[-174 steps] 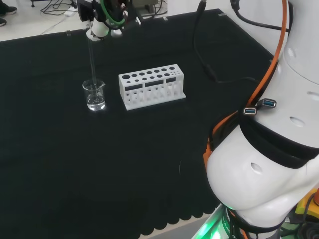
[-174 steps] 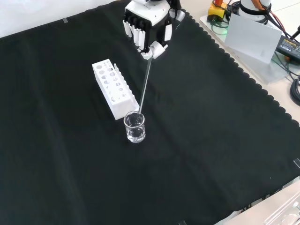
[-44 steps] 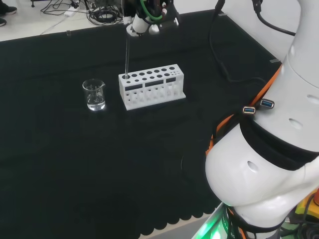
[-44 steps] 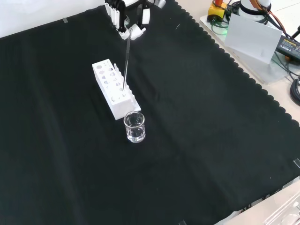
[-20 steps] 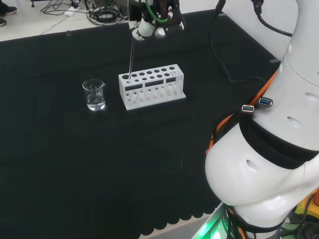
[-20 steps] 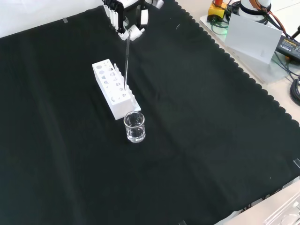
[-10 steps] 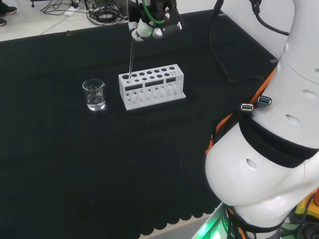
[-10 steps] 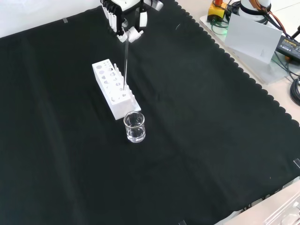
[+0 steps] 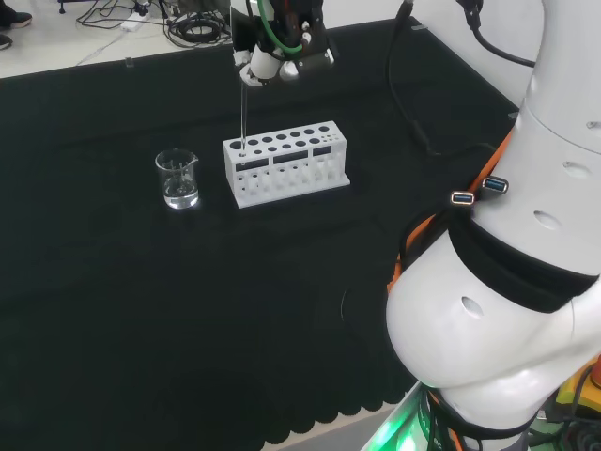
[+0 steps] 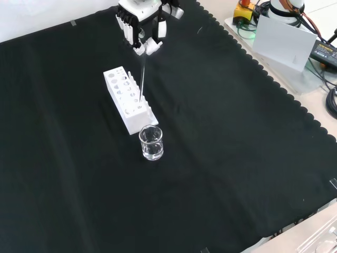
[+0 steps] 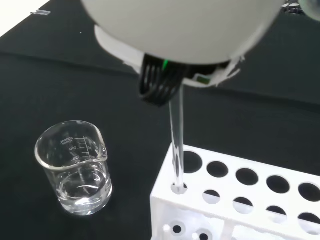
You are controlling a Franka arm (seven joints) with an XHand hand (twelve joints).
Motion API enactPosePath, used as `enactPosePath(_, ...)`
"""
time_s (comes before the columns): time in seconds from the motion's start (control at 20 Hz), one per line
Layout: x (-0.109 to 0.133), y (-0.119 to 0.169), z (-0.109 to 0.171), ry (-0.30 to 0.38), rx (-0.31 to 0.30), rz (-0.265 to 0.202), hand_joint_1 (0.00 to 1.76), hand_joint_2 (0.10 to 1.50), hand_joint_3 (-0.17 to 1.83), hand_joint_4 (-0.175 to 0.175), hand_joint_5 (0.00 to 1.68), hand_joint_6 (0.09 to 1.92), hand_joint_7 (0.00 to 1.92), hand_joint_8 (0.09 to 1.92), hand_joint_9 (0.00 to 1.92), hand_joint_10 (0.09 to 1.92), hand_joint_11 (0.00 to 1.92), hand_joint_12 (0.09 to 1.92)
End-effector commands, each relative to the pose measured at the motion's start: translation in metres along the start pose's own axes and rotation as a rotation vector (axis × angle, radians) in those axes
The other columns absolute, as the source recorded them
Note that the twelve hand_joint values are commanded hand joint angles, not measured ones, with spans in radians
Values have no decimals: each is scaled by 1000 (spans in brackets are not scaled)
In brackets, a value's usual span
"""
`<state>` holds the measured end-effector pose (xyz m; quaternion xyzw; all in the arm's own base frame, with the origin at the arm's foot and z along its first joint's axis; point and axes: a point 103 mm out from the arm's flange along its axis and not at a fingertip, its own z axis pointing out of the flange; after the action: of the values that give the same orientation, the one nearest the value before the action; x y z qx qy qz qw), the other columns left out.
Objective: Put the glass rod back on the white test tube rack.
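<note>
The thin clear glass rod (image 9: 243, 113) hangs nearly upright, its top pinched in the hand (image 9: 269, 58) above the bench. Its lower tip sits in the end hole of the white test tube rack (image 9: 286, 174), on the side nearest the beaker. Seen from the front, the hand (image 10: 141, 29) is beyond the rack (image 10: 119, 101) and the rod (image 10: 142, 79) runs down to the rack's near end. From the wrist, the rod (image 11: 176, 135) enters a corner hole of the rack (image 11: 235, 202) below the blurred hand (image 11: 180, 25). The hand is shut on the rod.
A small glass beaker (image 9: 177, 178) with a little clear liquid stands just left of the rack in the head view, and shows as the beaker (image 10: 151, 143) in front of it in the front view and the beaker (image 11: 75, 172) at the wrist. The arm's white links (image 9: 507, 282) stand at the right.
Since 8.7 s ago the hand has carried the rod from the beaker over to the rack. In the last second it came down a little and the rod's tip went into the end hole.
</note>
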<state>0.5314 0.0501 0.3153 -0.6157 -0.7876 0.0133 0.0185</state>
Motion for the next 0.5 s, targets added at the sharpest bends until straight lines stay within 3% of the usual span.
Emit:
enactPosePath(0.05,1,13,20,4,18,-15,1336,424,982,-175,1398,584,1466,526,1887,238,1687,846)
enactPosePath(0.5,2,20,27,-11,39,-20,1336,425,981,-175,1398,584,1466,526,1886,239,1687,846)
